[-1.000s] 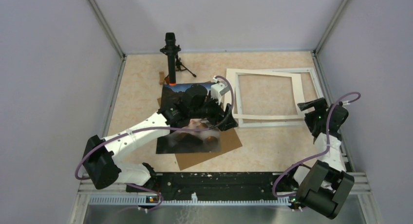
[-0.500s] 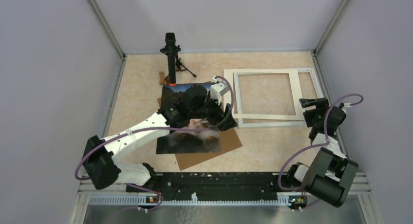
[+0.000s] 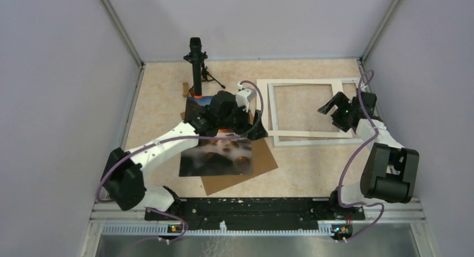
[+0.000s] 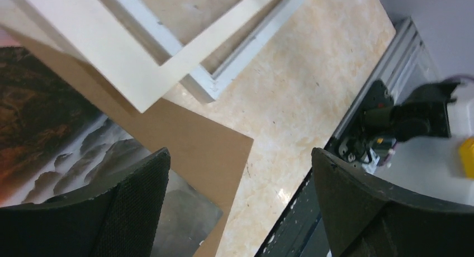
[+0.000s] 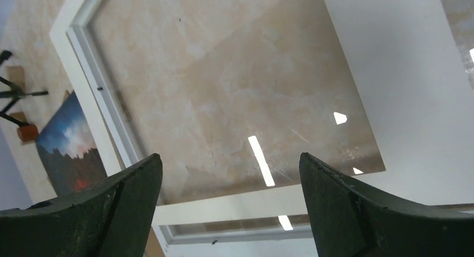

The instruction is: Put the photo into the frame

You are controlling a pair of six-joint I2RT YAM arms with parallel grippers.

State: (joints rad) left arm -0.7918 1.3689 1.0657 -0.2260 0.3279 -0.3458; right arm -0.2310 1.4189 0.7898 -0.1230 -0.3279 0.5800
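Right tool (image 5: 229,159) has just swung in from the right edge of the worktop (image 3: 162,89). It now hangs over the frame (image 3: 318,140), fingers spread, gripping nothing. The white mat (image 4: 112,50) on the frame lies squarer than a second ago. Left tool (image 4: 239,156), also spread and empty, has nudged along the photo's right edge. The photo (image 3: 218,156) is still flat on the cardboard (image 3: 262,163), left of the frame. Looks like insertion hasn't started.

A small wooden block (image 3: 185,89) sits just left of the black tripod stand (image 3: 195,64); a brown cardboard sheet (image 3: 262,162) lies well nearer.
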